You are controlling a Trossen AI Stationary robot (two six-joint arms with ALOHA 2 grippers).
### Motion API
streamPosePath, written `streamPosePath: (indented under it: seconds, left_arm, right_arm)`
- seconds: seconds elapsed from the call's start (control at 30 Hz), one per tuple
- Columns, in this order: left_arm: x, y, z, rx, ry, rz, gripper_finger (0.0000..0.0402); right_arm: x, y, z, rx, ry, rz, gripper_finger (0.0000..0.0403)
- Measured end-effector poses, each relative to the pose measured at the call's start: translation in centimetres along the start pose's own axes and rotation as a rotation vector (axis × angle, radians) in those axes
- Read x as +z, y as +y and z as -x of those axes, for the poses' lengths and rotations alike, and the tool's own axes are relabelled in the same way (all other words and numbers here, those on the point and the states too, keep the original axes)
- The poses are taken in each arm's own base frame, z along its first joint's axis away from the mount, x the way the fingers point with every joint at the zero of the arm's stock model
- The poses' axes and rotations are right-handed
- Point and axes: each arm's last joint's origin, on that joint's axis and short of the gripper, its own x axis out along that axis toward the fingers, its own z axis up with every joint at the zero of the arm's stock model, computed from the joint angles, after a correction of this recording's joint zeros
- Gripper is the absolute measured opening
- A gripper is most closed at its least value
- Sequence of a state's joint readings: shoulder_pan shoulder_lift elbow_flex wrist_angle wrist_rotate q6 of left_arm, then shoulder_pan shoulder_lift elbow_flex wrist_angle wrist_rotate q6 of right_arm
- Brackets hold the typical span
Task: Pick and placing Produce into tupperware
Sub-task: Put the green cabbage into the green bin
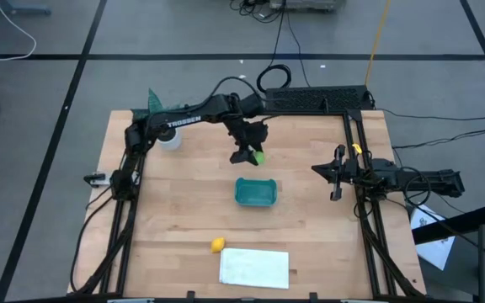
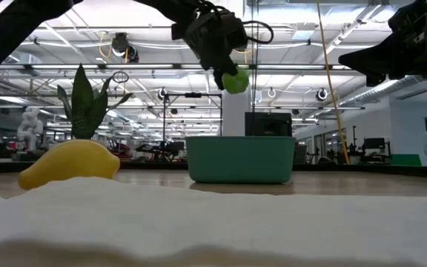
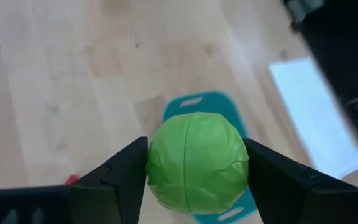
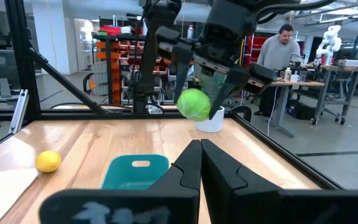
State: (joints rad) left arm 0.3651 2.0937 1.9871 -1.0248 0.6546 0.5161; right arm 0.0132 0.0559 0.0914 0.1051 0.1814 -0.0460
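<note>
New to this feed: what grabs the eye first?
The round lime-green toy produce piece, pinched in the left claw and held in the air just behind the shallow teal-blue plastic tub at mid-table. Next, the yellow lemon-like piece lying beside the flat white sheet at the near edge. The right claw waits shut at the right side.

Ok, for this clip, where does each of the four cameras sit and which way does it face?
High: overhead, looking straight down on the table; both arms show.
Low: at tabletop height, looking across past the lemon and tub.
Left wrist: on the left arm, looking down past the left hand, which grips the green ball.
Right wrist: on the right arm, behind the shut right hand, facing the left arm.
All four share the ball and tub.
</note>
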Motion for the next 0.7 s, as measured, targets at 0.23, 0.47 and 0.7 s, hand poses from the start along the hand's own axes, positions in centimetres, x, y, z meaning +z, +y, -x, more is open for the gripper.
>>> streamPosePath:
  seconds: [0.23,0.47,0.7]
  left_arm:
    - [-0.7,-0.7,-2.2,0.024,0.164,-0.125,0.023]
    - [-1.7,-1.1,-5.6,-0.059,0.274,-0.201,0.023]
    - [-2.2,-1.6,-8.7,-0.072,0.373,-0.349,0.023]
  right_arm:
    - [0.0,0.0,0.0,0.0,0.0,0.0,0.0]
    - [-0.1,0.0,-0.1,-0.001,0.008,0.001,0.0]
    - [-0.3,0.0,-0.2,0.0,0.029,0.004,0.0]
